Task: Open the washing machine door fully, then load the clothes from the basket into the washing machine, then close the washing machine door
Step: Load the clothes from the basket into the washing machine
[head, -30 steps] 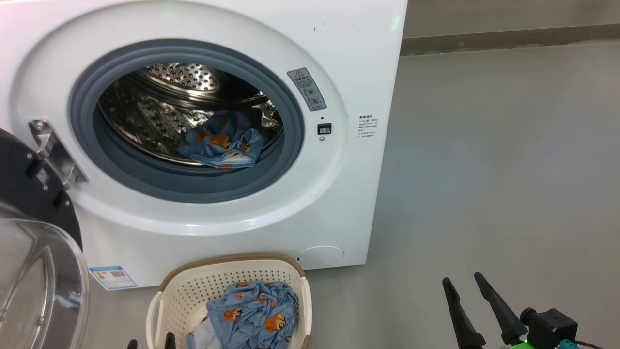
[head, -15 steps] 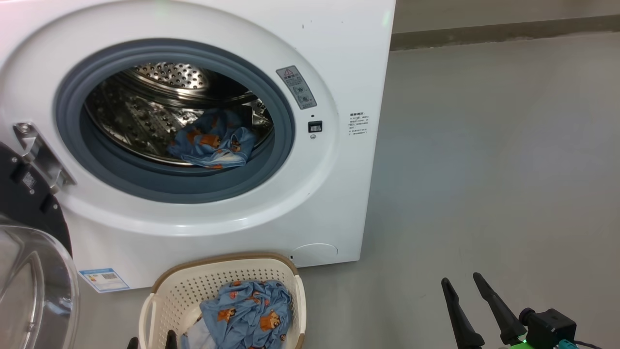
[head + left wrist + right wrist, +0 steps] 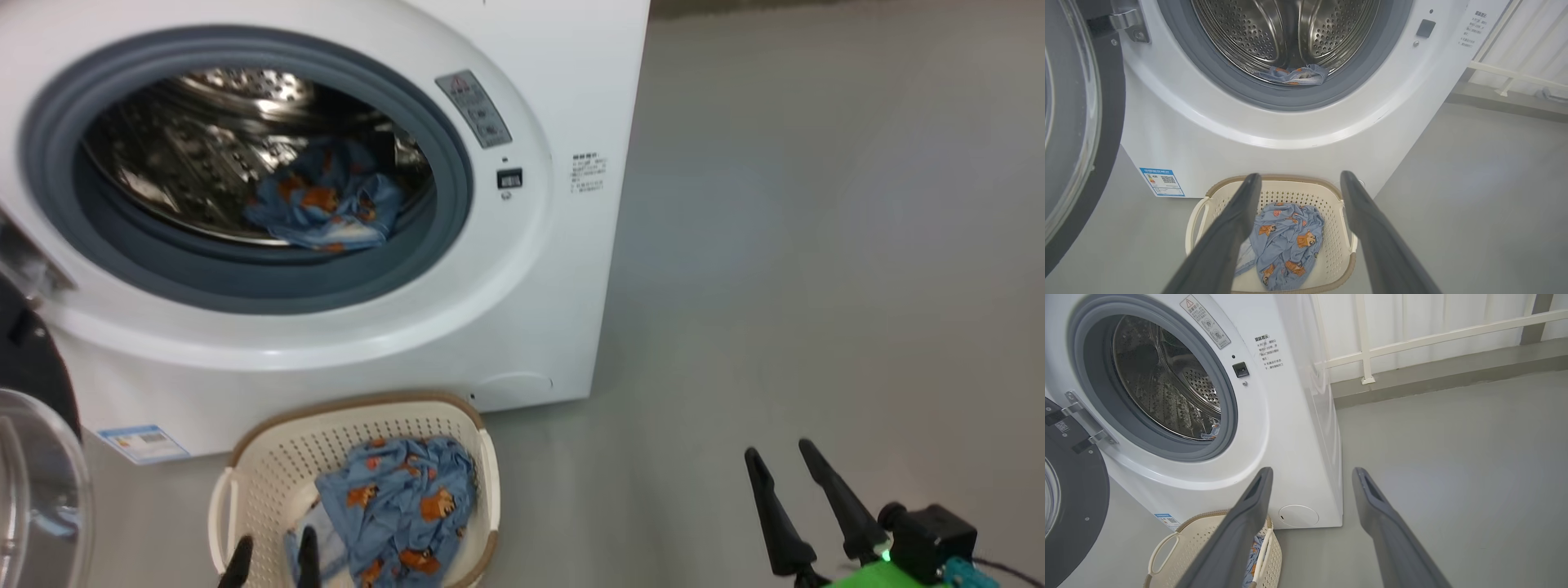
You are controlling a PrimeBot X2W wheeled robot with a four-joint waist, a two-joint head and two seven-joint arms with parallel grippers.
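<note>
Your left gripper, fingers spread and empty, hovers over the basket at its near rim, the clothes bundled inside; your right gripper, also spread, has bare floor around it. Beyond, the washing machine door stands swung left, with another garment in the drum

Washing machine: white cabinet. Gasket: plain mid-grey. Drum: bright steel with a regular dot perforation.
Washing machine door: glossy black rim, clear glass centre. Hinge: silver.
Label, at the cabinet's lower left corner: blue border, white field. Warning sticker: grey with a red triangle.
Basket: cream-white, perforated in rows, brown braided rim.
Clothes in the basket: light blue with scattered orange-brown cartoon figures. The piece in the drum carries the same print.
Floor: uniform grey.
Left end effector and right end effector: dark grey-black fingers, with a green housing behind the right.
</note>
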